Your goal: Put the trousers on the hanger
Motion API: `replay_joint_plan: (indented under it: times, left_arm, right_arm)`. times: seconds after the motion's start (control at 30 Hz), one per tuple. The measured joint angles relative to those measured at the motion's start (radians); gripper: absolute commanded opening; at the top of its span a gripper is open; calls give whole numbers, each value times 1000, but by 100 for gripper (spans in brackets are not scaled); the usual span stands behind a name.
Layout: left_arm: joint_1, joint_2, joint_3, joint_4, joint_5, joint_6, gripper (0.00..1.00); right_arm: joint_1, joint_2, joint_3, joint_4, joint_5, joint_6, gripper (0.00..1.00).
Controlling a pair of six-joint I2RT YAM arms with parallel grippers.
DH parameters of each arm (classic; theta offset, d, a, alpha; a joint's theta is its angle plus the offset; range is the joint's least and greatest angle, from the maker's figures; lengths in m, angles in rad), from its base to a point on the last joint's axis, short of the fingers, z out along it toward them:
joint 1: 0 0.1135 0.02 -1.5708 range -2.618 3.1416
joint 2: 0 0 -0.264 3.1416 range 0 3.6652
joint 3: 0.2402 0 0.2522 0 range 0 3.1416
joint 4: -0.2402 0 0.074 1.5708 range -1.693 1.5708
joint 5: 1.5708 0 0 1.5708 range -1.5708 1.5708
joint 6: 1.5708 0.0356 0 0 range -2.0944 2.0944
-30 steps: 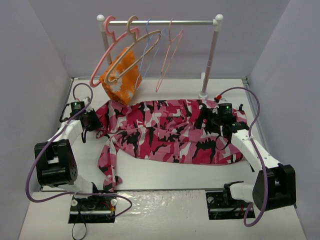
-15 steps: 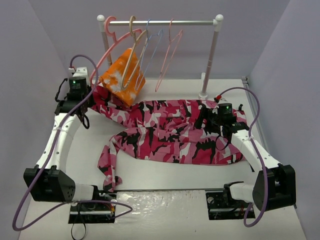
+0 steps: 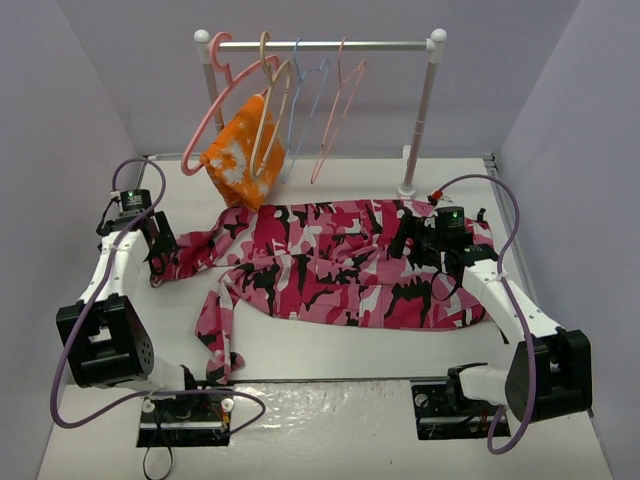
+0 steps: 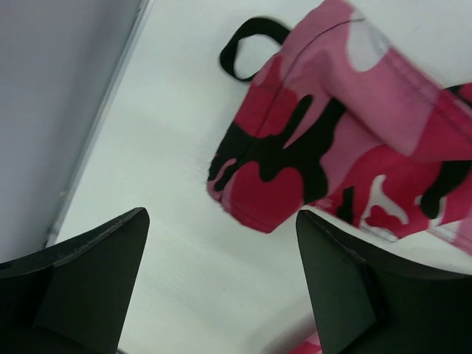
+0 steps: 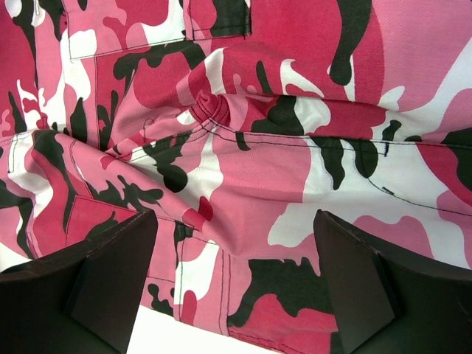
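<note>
The trousers lie spread flat across the middle of the surface, waist toward 3 o'clock and legs toward 9 o'clock, one leg trailing to 7 o'clock. The hanger hangs on the rail at 11 o'clock from them, an orange cloth draped on it. The left fingers stand wide and empty at the 9 o'clock leg end, just short of its hem. The right fingers hover wide over the waist at 2 o'clock, holding nothing.
</note>
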Motion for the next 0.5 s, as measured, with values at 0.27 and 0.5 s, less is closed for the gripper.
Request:
replay_joint_plan:
  times: [0.27,0.5]
  left_arm:
    - [55,140,105,109,180,-4,67]
    - [93,365,153,133,253,1,57]
  right_arm:
    - [0,-18,-13,0,-1,0,84]
    - [0,-36,-27,0,-1,-3,84]
